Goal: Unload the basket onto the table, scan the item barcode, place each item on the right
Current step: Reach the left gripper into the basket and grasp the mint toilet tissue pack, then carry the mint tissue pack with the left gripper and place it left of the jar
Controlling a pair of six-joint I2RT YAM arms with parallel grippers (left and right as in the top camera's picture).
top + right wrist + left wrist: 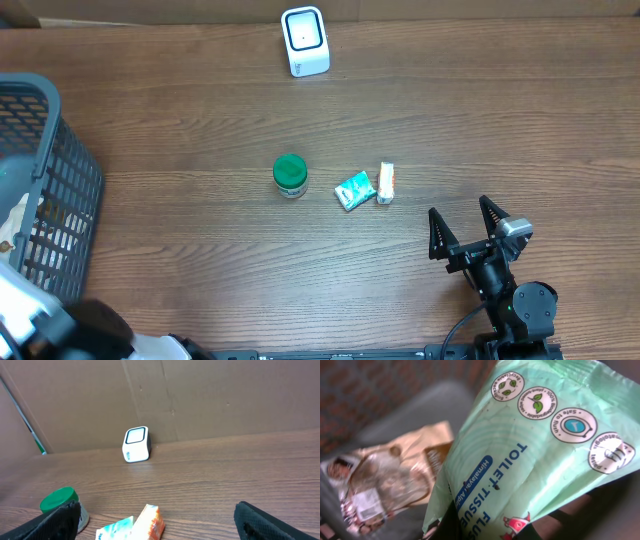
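We count two grippers, one scanner, one basket and five items. Three of the items sit on the table (pixel 200 110): one jar with a green lid (pixel 290 175), one teal packet (pixel 354 188) and one small orange-and-white box (pixel 386 182). The packet and the box lie just beside each other, and the jar stands near them on the left.

The other two items show in the left wrist view: one green tissue pack (pixel 535 460) and one tan packet (pixel 400 480) lying behind it on the grey floor of the basket (pixel 75 200). The left gripper (pixel 490 532) is pressed together on the lower edge of the green tissue pack, which fills most of that view.

The right gripper (pixel 460 215) is spread wide with nothing between its fingers. It hovers near the table's near edge, apart from the box.

The scanner (pixel 305 40) stands at the far edge, close to the cardboard wall. The basket sits at the left edge, partly cut off by the frame. A broad stretch of bare wood lies between the basket and the jar, and another lies between the three items and the scanner.
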